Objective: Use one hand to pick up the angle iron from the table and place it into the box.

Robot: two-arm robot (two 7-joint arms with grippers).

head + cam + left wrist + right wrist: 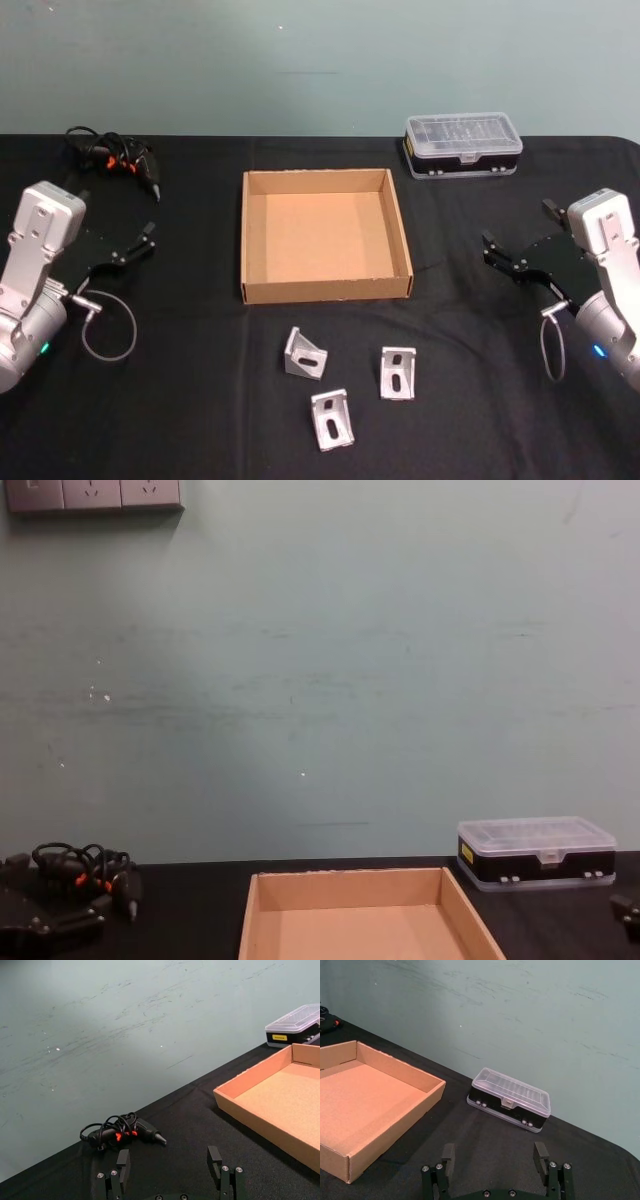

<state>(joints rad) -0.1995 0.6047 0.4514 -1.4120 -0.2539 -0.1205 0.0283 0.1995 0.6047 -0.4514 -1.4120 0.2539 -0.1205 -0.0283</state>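
Three silver angle irons lie on the black table [200, 420] in front of the box: one on the left [304, 354], one in the middle nearest me [331, 420], one on the right [397, 373]. The brown cardboard box [325, 288] is empty; its walls also show in the wrist views [250, 1079] [395, 1125] and the chest view [345, 888]. My left gripper [140, 242] hovers open at the table's left, far from the irons. My right gripper [500, 255] hovers open at the right. Their fingertips [123, 1157] [540, 1151] stand apart with nothing between them.
A black case with a clear lid [463, 144] sits behind the box to the right. A black cabled tool with orange marks [115, 159] lies at the back left. A green wall stands behind the table.
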